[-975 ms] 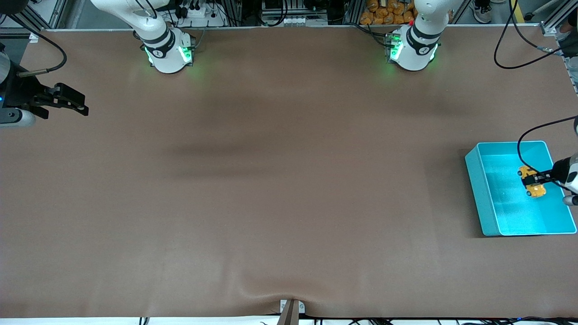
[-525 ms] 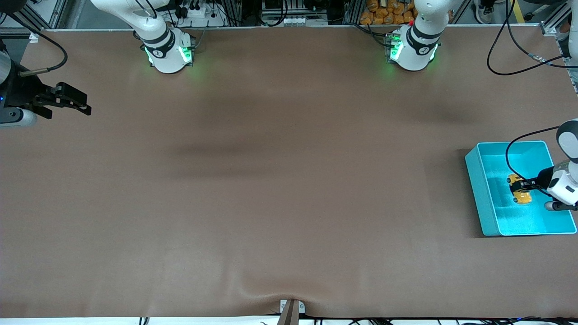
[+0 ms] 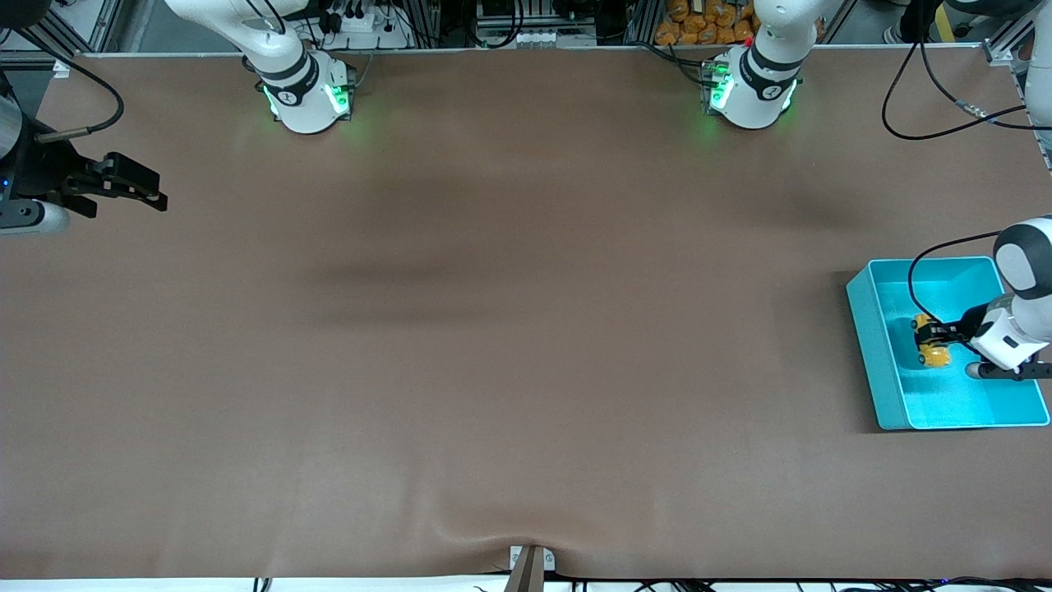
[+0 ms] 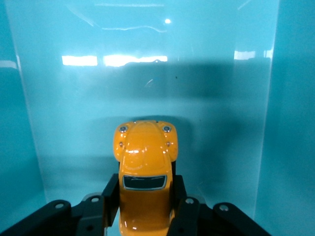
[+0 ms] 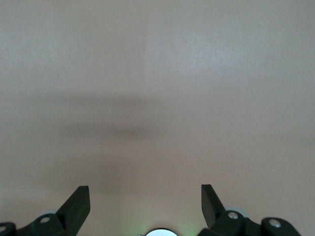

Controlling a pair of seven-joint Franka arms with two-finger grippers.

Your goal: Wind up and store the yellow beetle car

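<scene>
The yellow beetle car (image 3: 933, 344) (image 4: 144, 172) is a small orange-yellow toy with a rounded body. My left gripper (image 3: 935, 333) (image 4: 145, 189) is shut on its sides and holds it inside the teal bin (image 3: 865, 345), low over the bin's floor (image 4: 147, 83). Whether the wheels touch the floor I cannot tell. My right gripper (image 3: 152, 195) (image 5: 145, 196) waits open at the right arm's end of the table, with nothing between its fingers and only bare brown table beneath it.
The teal bin stands at the left arm's end of the table, its walls (image 4: 288, 123) close around the car. A black cable (image 3: 920, 271) loops over the bin. The brown table cover (image 3: 509, 329) has a ridge at the front edge clamp (image 3: 530, 563).
My left gripper has carried the car across the bin toward the wall that faces the table's middle, and lower. The right arm has barely moved.
</scene>
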